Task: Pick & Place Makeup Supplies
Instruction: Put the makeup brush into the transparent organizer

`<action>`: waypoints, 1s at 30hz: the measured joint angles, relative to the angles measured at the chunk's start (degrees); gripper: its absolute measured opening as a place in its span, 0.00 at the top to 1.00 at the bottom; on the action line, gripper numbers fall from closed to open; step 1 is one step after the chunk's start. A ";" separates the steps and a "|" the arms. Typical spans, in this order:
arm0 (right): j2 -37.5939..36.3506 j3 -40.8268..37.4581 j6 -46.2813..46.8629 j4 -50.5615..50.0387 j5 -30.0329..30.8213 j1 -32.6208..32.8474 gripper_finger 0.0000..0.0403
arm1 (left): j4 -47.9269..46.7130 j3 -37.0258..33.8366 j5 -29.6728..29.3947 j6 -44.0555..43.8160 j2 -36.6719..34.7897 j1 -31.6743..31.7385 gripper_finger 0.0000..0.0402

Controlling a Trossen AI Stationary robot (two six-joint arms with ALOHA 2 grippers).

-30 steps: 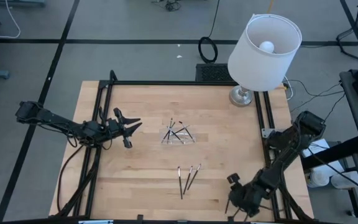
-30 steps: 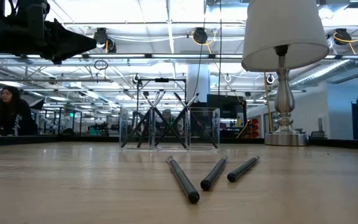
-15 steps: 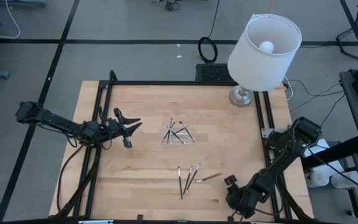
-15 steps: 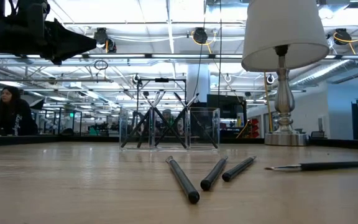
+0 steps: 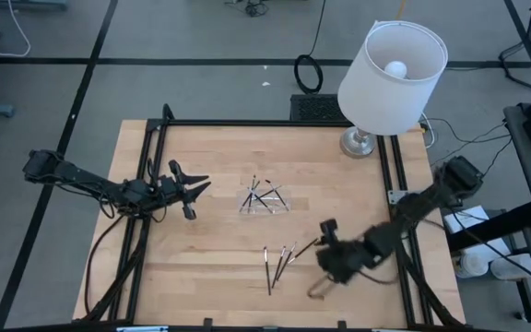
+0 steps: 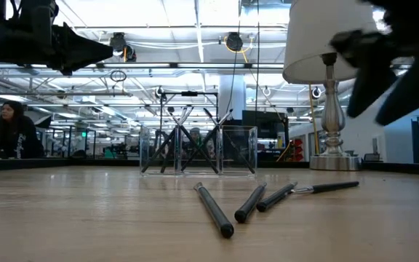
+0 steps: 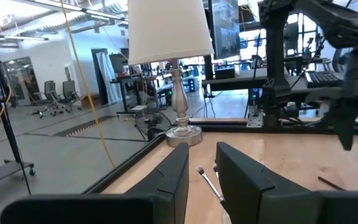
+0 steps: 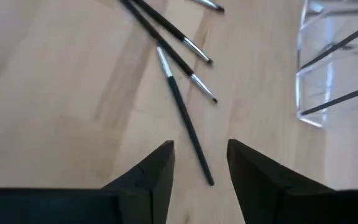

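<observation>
Hovering above the table's near-right area, the right gripper has its jaws open and empty, straddling the near end of a loose brush. This brush lies flat just beside three other sticks grouped on the wood. More sticks stand crossed in the clear tray at centre. The left gripper waits at the left, jaws open, well apart from the tray. The lamp stands at the far-right corner.
</observation>
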 joint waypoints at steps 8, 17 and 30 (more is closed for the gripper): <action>0.66 0.03 -12.67 1.54 -17.92 -15.32 0.65 | -0.02 0.00 0.00 0.87 0.00 0.00 0.78; 2.46 0.08 -13.84 5.16 -23.35 -15.06 0.65 | -3.57 0.00 0.02 0.17 0.00 0.00 0.78; 12.64 1.64 -11.52 4.50 -23.33 -13.96 0.65 | -3.87 -0.02 0.02 -1.32 0.00 0.00 0.78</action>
